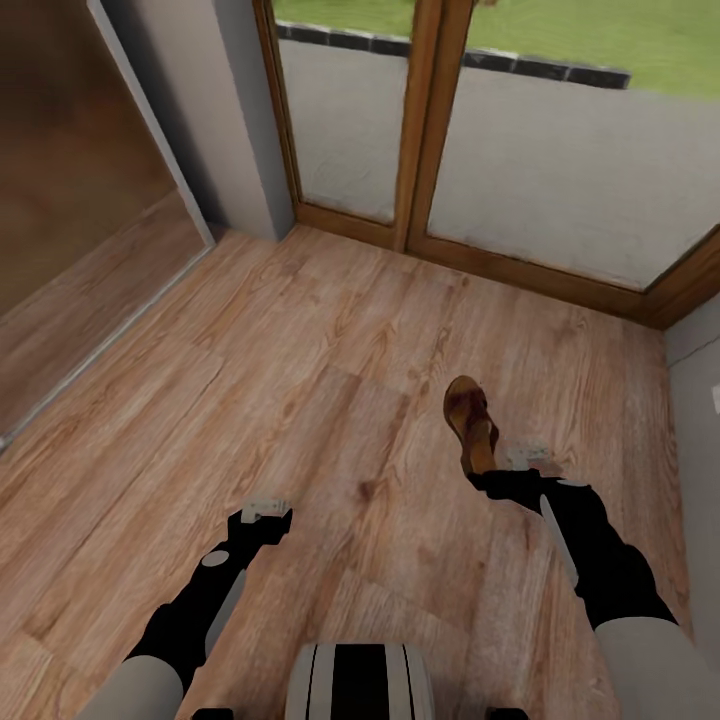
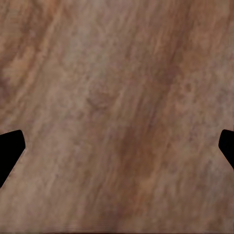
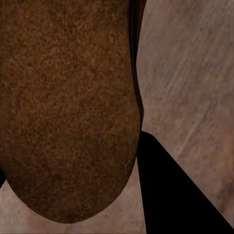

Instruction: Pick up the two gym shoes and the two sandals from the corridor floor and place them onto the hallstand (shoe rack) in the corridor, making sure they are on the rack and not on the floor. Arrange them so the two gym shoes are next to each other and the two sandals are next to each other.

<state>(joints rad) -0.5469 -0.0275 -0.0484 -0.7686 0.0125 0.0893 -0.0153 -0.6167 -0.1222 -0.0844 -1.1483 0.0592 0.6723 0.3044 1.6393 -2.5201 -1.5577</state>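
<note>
Head view: light brown wood-grain plank corridor floor [image 1: 330, 380] ahead, ending at wood-framed glass doors [image 1: 420, 130] with grey paving and grass outside; grey wall section [image 1: 235, 110] left of the doors, a sliding glass panel [image 1: 80, 200] further left. One dark reddish-brown leather strap sandal with a tan cork-like sole [image 1: 471, 420] sits right of centre, toe pointing away toward the doors, heel end at the right claw [image 1: 520, 478]. Right arm is black at the forearm and reaches forward to the sandal's near end; cannot tell from here whether the sandal is lifted or resting on the floor. Left claw [image 1: 262, 518] hovers over bare planks, well apart from the sandal, nothing in it. Robot's striped trunk [image 1: 360, 680] at the bottom edge. Left wrist view: only wood-grain floor [image 2: 117, 107] below, two black fingertips [image 2: 9, 151] at opposite edges, spread wide, so left claw is open and empty. Right wrist view: grainy cork-like sole of the sandal [image 3: 68, 107], rounded end showing, sits very close to the camera, dark strap edge along its side, floor [image 3: 190, 73] beyond. One black finger [image 3: 170, 190] lies right against the sole's edge; the opposite finger is barely visible at the other edge, so the right claw looks clamped on the sandal.
</note>
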